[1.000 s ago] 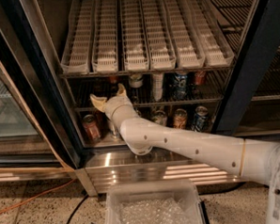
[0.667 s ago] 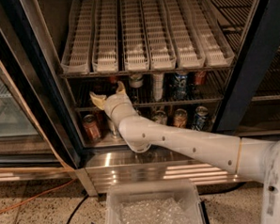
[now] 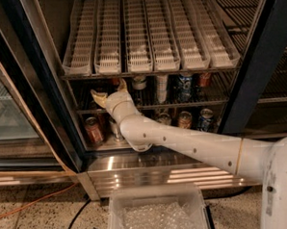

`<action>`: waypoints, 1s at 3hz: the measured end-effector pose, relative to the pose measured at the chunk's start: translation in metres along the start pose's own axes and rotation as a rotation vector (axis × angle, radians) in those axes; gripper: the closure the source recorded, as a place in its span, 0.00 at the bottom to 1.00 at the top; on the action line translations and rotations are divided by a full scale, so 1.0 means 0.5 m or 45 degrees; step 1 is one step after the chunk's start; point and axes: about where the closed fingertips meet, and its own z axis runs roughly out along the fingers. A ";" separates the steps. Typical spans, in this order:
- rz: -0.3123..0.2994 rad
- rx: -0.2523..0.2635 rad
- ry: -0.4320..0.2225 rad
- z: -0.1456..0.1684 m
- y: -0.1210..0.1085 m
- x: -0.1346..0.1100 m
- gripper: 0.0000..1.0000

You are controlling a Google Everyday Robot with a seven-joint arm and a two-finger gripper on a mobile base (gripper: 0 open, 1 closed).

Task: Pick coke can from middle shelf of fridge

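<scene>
I have the gripper [image 3: 108, 88] at the left of the fridge's [image 3: 161, 173] middle shelf [image 3: 196, 103]. Its fingers are spread wide and hold nothing. The coke can [image 3: 114, 81] is just behind them.

White slotted plastic lanes [image 3: 151, 36] fill the top level, six across. Below, mid-right: blue-and-white can [image 3: 184, 87] beside a pale tall can [image 3: 162, 87]. Bottom row: dull orange-brown can [image 3: 92, 130] at left, brown can [image 3: 184, 119] and another blue-and-white can [image 3: 205, 119] to the right. Near floor, centre: clear plastic bin [image 3: 114, 209] holding crumpled clear material. Orange cable [image 3: 32, 205] runs across the speckled floor [image 3: 38, 228] at left, black cable [image 3: 74, 220] beside it. Glass door [image 3: 8, 109] far left. Gripper [image 3: 111, 90] sits left of the cans, fingers spread.
</scene>
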 end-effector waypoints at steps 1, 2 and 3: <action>-0.039 0.020 -0.014 0.009 -0.014 -0.007 0.27; -0.039 0.020 -0.014 0.009 -0.014 -0.007 0.27; -0.039 0.020 -0.014 0.009 -0.014 -0.007 0.31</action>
